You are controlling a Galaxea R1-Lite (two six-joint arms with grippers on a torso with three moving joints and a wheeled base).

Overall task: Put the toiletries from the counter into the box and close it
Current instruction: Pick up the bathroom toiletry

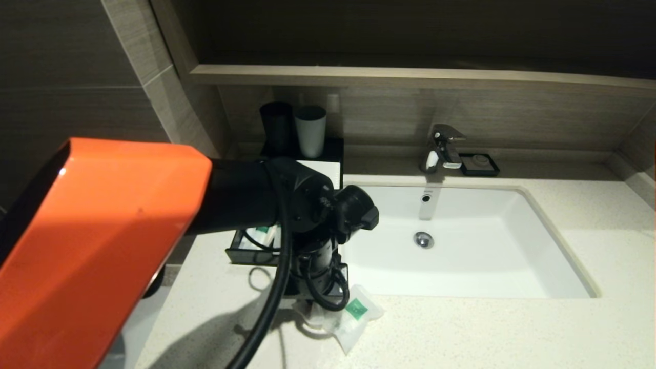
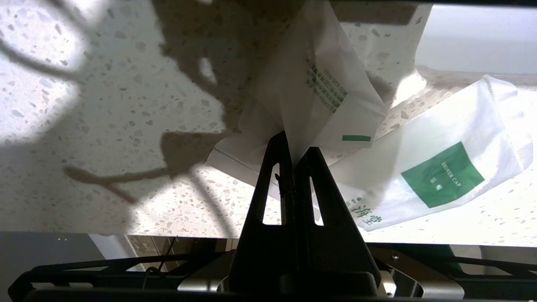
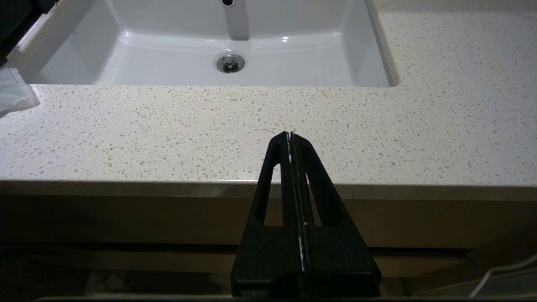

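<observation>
A: What's on the counter (image 1: pixel 461 328)?
B: From the left: the box (image 1: pixel 246 251), drawer out, by the tiled wall; then the left gripper (image 2: pixel 293 144) pinching the small sachet (image 2: pixel 302 96) near the front edge, the green-labelled sachet (image 2: pixel 440 176) just beside.
A: Further right?
B: Sink (image 1: pixel 476 246), then bare stone. The right gripper (image 3: pixel 290 136), pressed together, hangs before the edge.
</observation>
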